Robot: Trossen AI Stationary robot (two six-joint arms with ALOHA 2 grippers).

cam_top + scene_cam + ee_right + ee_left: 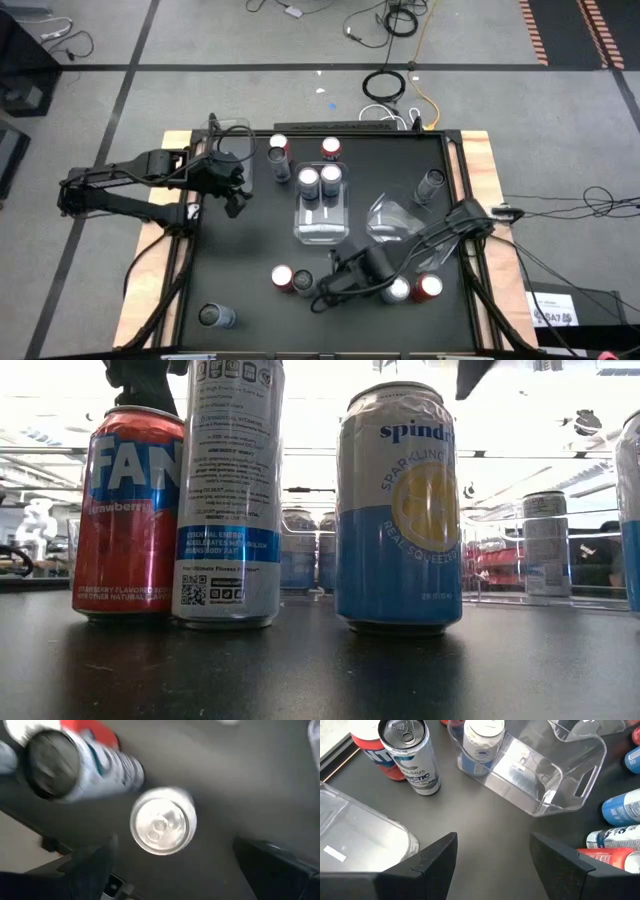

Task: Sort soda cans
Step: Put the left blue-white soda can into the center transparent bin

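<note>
Overhead view of a can-sorting task at an early stage. The right gripper (335, 283), lower centre of the frame, stands with its jaws wide and empty; its wrist view shows them spread on either side of an upright silver-topped can (163, 821), not yet touching it, with another can standing close by. Just left of this gripper stand a red can (282, 276) and a darker can (303, 282) touching it; to its right, under the arm, are a blue-silver can (399, 291) and a second red can (429, 287). The left gripper (232, 192), upper left of the mat, is partly open and holds nothing, hovering over bare mat between two bins. The centre bin (322, 228) holds two blue-silver cans (319, 182) at its upper end; these appear to be the only cans sorted. The clear bin to its right (392, 218) looks empty. Unsorted cans remain near the top edge: a grey can (280, 161) beside a red-topped one (278, 143), another red one (330, 148), a grey can at upper right (432, 183), and a lone can at lower left (216, 316). By this count most of the work is left.
</note>
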